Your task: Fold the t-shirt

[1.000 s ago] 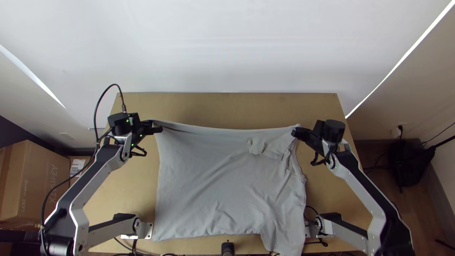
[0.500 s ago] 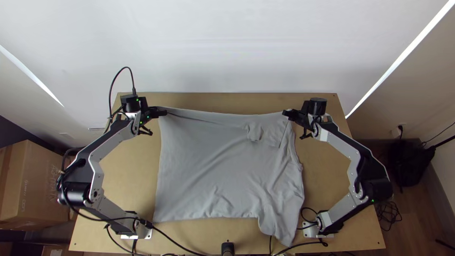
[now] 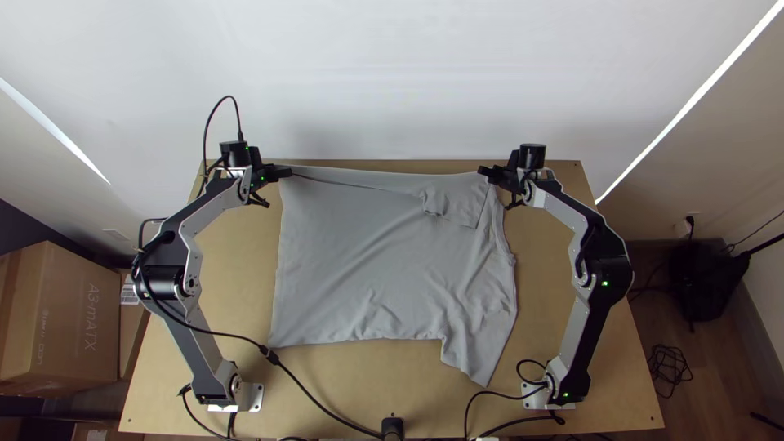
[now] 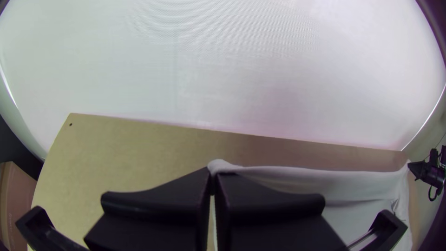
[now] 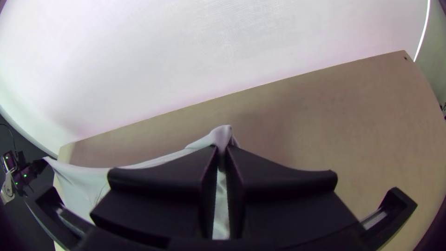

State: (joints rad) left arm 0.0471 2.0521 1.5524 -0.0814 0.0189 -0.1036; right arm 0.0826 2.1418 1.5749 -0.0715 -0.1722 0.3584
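The light grey t-shirt [image 3: 367, 261] lies mostly spread over the table, its far edge stretched between the grippers, with a sleeve-like flap pointing to the near right. My left gripper [image 3: 286, 171] is shut on its far left corner, and my right gripper [image 3: 485, 171] on its far right corner. In the left wrist view, cloth [image 4: 223, 166] pokes out between the tips of my left gripper [image 4: 213, 174]. In the right wrist view, a bunched bit of cloth [image 5: 222, 135] stands out of my right gripper [image 5: 223, 151]. A small folded patch lies near the far right corner.
The wooden table [image 3: 408, 392] has bare strips on both sides and at the near edge. A black cable [image 3: 314, 396] runs over its near left part. A white wall [image 3: 392, 82] rises beyond the far edge; a cardboard box [image 3: 61, 314] stands off to the left.
Both grippers have moved toward the table's far edge, the right one also slightly left, pulling the t-shirt with them. Its near edge has slid away from the table's front.
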